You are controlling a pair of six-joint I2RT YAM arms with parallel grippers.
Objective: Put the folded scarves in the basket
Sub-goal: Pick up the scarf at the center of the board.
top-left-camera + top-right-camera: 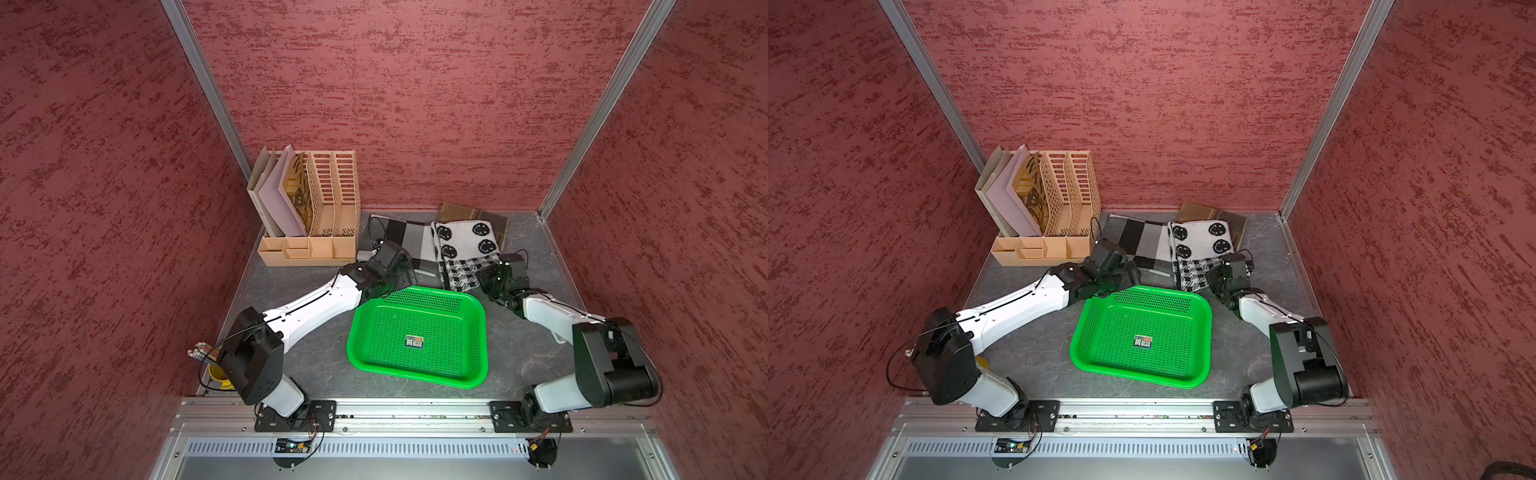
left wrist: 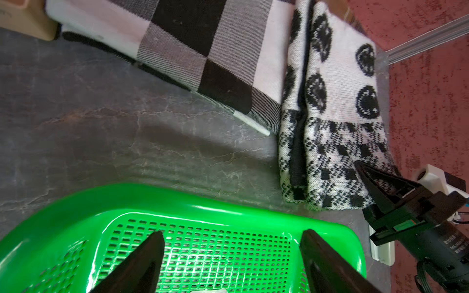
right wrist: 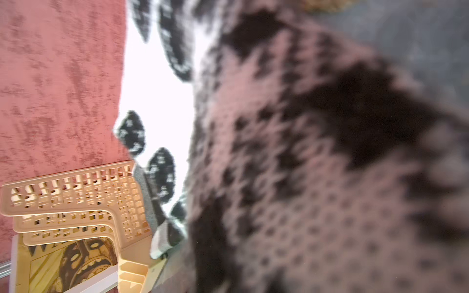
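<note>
The folded scarf (image 1: 465,243) (image 1: 1202,243) is a white knit with black smiley faces and a houndstooth end, lying at the back right of the table. My right gripper (image 1: 487,276) (image 2: 360,170) is shut on its near right corner; one finger lies on top of the hem, and blurred knit (image 3: 304,152) fills the right wrist view. The green perforated basket (image 1: 436,316) (image 1: 1142,316) sits in front of the scarf, holding only its sticker. My left gripper (image 1: 401,282) (image 2: 232,236) hangs open over the basket's far left rim (image 2: 177,200), holding nothing.
A black, white and grey checked cloth (image 1: 409,241) (image 2: 203,43) lies folded just left of the scarf. The beige file organiser (image 1: 324,208) with folders stands at the back left. A flat brown sheet (image 1: 473,212) lies behind the scarf. Red walls enclose three sides.
</note>
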